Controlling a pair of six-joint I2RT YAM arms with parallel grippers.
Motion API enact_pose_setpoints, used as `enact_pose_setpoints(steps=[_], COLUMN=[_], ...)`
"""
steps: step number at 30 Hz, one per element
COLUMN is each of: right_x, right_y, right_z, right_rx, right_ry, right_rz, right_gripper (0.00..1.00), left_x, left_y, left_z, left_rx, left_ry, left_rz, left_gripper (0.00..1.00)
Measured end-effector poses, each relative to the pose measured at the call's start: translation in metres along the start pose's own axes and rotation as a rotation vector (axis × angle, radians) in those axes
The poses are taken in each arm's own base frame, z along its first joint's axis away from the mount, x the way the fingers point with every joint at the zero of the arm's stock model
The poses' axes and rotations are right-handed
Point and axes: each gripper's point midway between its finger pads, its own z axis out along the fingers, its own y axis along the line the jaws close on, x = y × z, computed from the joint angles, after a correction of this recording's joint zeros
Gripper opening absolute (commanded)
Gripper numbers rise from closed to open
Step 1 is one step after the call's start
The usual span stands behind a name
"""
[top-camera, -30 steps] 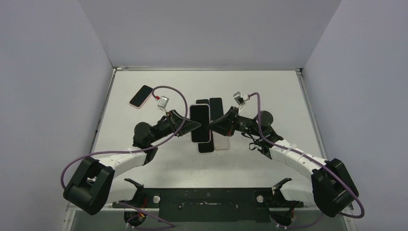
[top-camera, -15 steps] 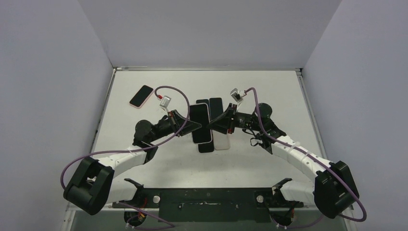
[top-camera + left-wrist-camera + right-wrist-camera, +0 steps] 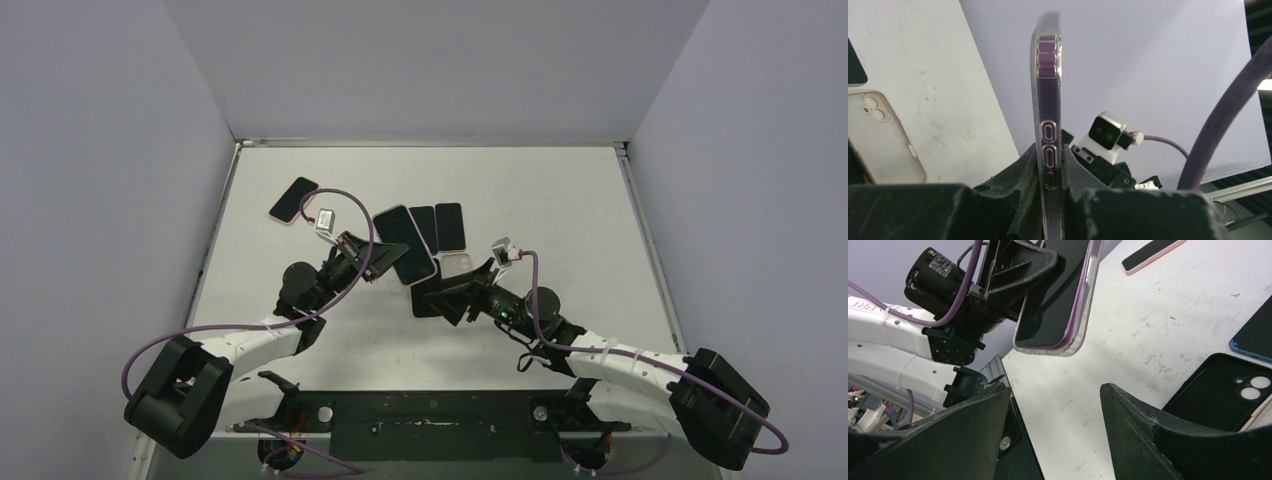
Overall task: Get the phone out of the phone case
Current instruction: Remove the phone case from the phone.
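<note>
A purple phone in a clear phone case (image 3: 405, 245) hangs above the table, held around its middle in my left gripper (image 3: 385, 258). The left wrist view has it edge-on, the cased phone (image 3: 1049, 90) pinched between the shut fingers of the left gripper (image 3: 1050, 172). My right gripper (image 3: 447, 298) stands open, near and to the right of the phone, apart from it. From the right wrist view, the phone (image 3: 1058, 295) is up ahead of the right gripper (image 3: 1055, 405), with only table between its fingers.
Two dark phones (image 3: 437, 226) lie side by side behind the held one. A pink phone (image 3: 293, 200) lies at the far left. An empty pale case (image 3: 883, 135) and an empty black case (image 3: 1223, 395) rest on the table, with a blue-edged phone (image 3: 1255, 335) beside the black one.
My right gripper has opened, let go of the phone and drawn back toward the near edge. The left gripper has closed on the phone and swung it left, tilting it.
</note>
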Motion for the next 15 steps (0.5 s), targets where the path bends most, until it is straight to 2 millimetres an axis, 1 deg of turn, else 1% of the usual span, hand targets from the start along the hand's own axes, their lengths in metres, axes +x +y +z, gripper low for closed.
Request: enact_pose_setpoints(steps=[3,7,10,12,15], right_x=[0.012,0.017,0.016,0.013,0.006], right_y=[0.005,0.018,0.027,0.03,0.033], right_z=[0.002,0.012,0.017,0.018,0.02], right_rx=[0.0,-0.037,-0.07,-0.083,-0.094], right_ry=[-0.019,-0.055,-0.082,-0.104,-0.129], right_rz=[0.018,0.021,0.02,0.018,0.01], right_gripper=[0.68,0.67,0.66,0.66,0.62], left_x=[0.001,0.008,0.012,0.014,0.015], left_y=[-0.002,-0.006,-0.007,-0.007,-0.007], left_z=[0.003,0.006,0.008,0.009,0.009], left_rx=[-0.003,-0.002,-0.002,-0.004,-0.006], left_ry=[-0.03,-0.044,-0.05,-0.057,-0.064], left_rz=[-0.026,-0.051,-0.064,-0.069,-0.075], left_gripper=[0.0,0.0,0.0,0.0,0.0])
